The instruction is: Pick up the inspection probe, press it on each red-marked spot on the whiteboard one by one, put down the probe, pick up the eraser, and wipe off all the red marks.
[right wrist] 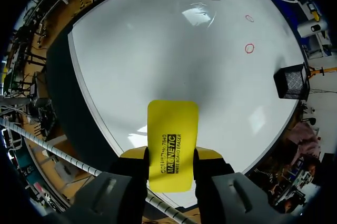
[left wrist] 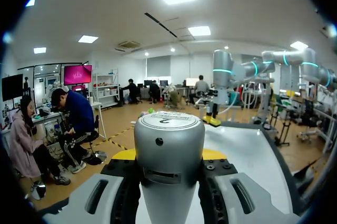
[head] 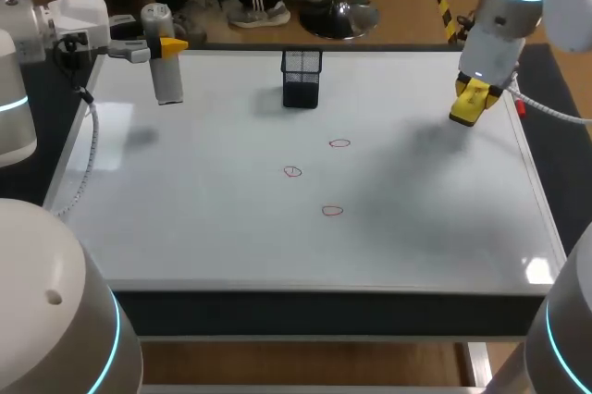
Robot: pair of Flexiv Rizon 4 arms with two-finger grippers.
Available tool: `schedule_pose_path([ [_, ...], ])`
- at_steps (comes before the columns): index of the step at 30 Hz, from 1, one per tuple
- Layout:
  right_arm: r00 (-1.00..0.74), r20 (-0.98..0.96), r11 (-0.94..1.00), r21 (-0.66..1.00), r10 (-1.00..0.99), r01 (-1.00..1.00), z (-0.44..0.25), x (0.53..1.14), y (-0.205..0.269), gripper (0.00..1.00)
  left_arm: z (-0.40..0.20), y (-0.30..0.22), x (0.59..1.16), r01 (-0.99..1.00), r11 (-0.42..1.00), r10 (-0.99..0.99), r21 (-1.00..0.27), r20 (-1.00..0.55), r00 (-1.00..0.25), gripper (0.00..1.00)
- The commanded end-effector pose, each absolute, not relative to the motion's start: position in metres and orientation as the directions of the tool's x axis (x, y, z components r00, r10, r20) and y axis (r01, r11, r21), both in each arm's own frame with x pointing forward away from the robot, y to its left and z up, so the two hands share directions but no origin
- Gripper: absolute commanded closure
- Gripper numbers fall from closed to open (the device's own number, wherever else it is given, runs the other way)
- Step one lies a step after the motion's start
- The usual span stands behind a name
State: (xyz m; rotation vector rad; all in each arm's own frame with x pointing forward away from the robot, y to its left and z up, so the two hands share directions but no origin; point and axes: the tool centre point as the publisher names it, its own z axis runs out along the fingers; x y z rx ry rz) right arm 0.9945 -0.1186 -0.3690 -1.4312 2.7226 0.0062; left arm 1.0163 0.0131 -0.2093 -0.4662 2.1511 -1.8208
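Grey and cylindrical, the inspection probe point(head: 168, 80) is held upright over the far left corner of the bench point(head: 324, 311), long axis vertical, its lower end well clear of the whiteboard point(head: 213, 237). The left hand point(head: 166, 45) comes in from the side and clamps the probe near its upper end. Three red marks point(head: 292, 171) lie near the middle of the whiteboard, apart from one another. A black mesh holder point(head: 302, 77) stands at the middle of the far edge. By the far right corner, the right hand point(head: 474, 100) points down and grips the yellow eraser point(head: 465, 111) above the board.

Left wrist view: the probe fills the gap between the fingers, pinched from both sides, its rounded cap uppermost.

Right wrist view: the eraser is held between both fingers, its long axis running out along them toward the whiteboard. The marks are ahead of it and to the right, the holder off to the right.
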Motion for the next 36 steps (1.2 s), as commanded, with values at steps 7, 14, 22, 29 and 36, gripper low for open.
schedule_pose_path([
  [7,-0.564,-0.057,0.566,-0.028,-0.824,-0.824,-0.368,0.995,-0.119,1.0,-0.209,0.013,1.016,-0.06,0.151,-0.422,-0.987,-0.009,-0.907,1.0],
  [14,-0.564,-0.057,0.566,-0.028,-0.824,-0.824,-0.368,0.995,-0.119,1.0,-0.209,0.013,1.016,-0.06,0.151,-0.422,-0.987,-0.009,-0.907,1.0],
  [22,-0.564,-0.057,0.566,-0.028,-0.824,-0.824,-0.368,0.995,-0.119,1.0,-0.204,-0.01,0.992,-0.037,0.171,-0.395,-0.984,-0.034,-0.918,1.0],
  [29,-0.564,-0.057,0.566,-0.028,-0.824,-0.824,-0.368,0.995,-0.119,1.0,-0.196,-0.034,0.971,-0.023,0.166,-0.385,-0.986,-0.043,-0.922,1.0],
  [36,-0.564,-0.057,0.566,-0.028,-0.824,-0.824,-0.368,0.995,-0.119,1.0,-0.195,-0.059,0.95,-0.006,0.171,-0.36,-0.985,-0.057,-0.931,1.0],
])
